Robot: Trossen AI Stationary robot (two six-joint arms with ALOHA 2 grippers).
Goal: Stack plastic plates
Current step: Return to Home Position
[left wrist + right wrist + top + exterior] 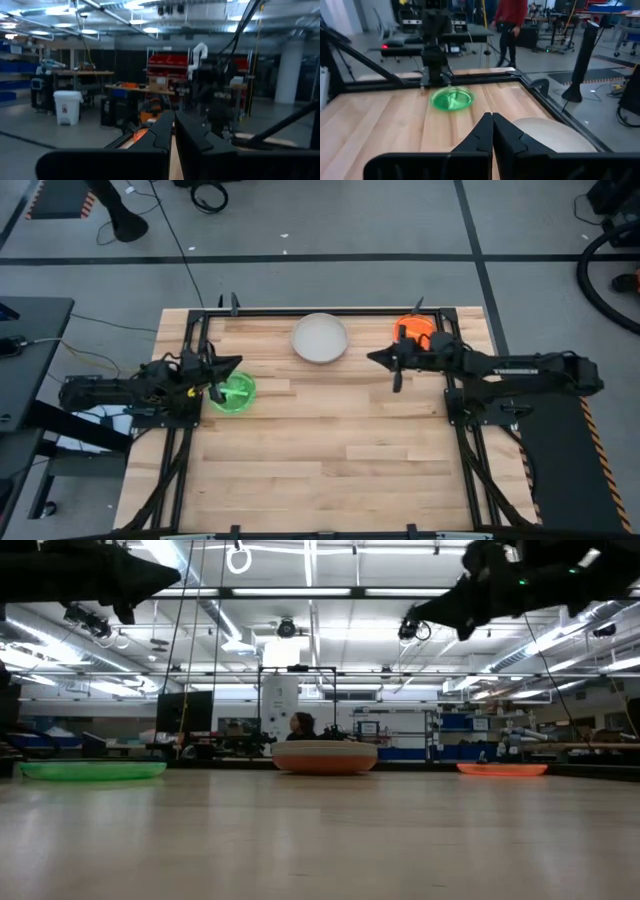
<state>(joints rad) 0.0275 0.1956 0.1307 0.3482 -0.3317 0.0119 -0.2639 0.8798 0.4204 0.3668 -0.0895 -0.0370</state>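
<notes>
A neon green plate [232, 392] lies flat near the table's left edge; it also shows in the low view [92, 770] and the right wrist view [451, 98]. An off-white plate [320, 338] sits at the far middle; in the low view it tops a rust-coloured base [325, 756]. An orange plate [414, 330] lies far right, partly under my right arm. My left gripper [238, 362] hovers shut just beyond the green plate. My right gripper [371, 358] hovers shut between the off-white and orange plates. Other plates are out of view.
A black frame [300, 311] runs along the table's far edge and down both sides. Bare wood [320, 450] fills the middle and near half. Both arms hang high above the tabletop in the low view [520, 585]. A person in a red top [510, 20] stands beyond the table.
</notes>
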